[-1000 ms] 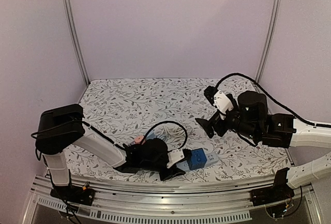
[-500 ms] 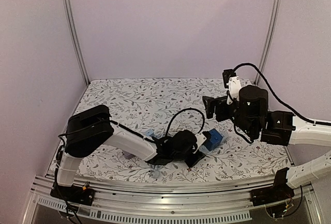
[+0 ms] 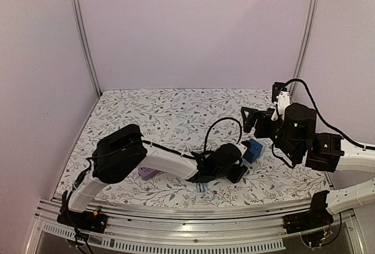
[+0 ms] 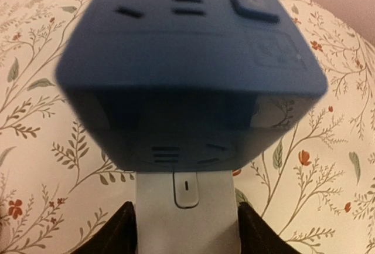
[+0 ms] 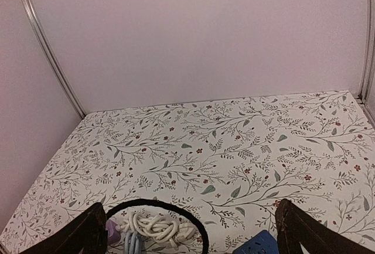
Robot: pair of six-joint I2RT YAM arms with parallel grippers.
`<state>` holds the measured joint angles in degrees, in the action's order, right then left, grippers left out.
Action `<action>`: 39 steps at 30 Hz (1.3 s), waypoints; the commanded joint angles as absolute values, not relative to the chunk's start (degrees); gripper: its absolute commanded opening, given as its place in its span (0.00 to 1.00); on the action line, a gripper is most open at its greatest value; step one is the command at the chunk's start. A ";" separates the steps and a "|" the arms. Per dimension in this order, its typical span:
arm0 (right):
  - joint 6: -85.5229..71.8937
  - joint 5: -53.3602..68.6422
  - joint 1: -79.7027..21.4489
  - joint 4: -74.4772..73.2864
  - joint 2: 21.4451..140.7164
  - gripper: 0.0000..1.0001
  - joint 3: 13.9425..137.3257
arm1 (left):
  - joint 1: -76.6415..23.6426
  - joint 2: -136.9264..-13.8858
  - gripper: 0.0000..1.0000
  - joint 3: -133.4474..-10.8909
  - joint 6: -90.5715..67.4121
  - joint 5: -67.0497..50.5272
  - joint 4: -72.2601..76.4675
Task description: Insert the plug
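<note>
both fingers (image 4: 120, 236) of the left gripper (image 4: 186, 233) sit tight against the pale end of the blue socket block (image 4: 187, 60), holding it over the floral table (image 3: 146, 113). the right gripper (image 5: 190, 219) hangs wide apart and empty, near the block. every slot showing on the block is vacant, so insertion looks undone. i cannot make out the plug itself. a coiled white cable (image 5: 155, 226) lies by the left arm.
</note>
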<state>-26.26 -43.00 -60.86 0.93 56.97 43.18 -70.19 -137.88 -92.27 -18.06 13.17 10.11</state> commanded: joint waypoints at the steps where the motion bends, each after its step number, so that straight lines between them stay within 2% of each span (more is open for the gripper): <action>1: -28.48 -42.54 -61.16 0.92 55.44 0.99 41.81 | -71.71 -136.17 0.64 -90.51 -19.55 13.67 13.40; 6: -26.40 -40.77 -61.05 3.69 53.28 0.99 40.75 | -71.75 -128.64 0.85 -85.21 -18.83 13.23 13.59; 8: -25.02 -40.08 -61.16 4.98 52.71 0.99 40.61 | -71.81 -124.34 0.98 -82.19 -18.24 14.09 13.45; 9: -24.53 -39.64 -61.09 5.62 52.47 0.99 40.64 | -71.81 -121.83 0.99 -80.33 -18.05 14.78 13.37; 15: -21.21 -37.25 -61.15 9.50 51.37 0.99 41.04 | -71.48 -109.24 1.00 -71.60 -17.18 20.66 11.78; 26: -12.55 -35.53 -61.13 22.16 49.60 0.99 37.57 | -69.46 -94.53 1.00 -58.76 -17.78 31.20 8.38; 39: -11.21 -30.80 -61.08 25.72 49.54 0.99 33.71 | -68.99 -82.20 1.00 -49.04 -19.69 37.07 6.69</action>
<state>-12.53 -33.39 -60.86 23.11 50.15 35.99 -69.67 -84.97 -51.20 -18.55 34.39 8.21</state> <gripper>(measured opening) 0.989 0.995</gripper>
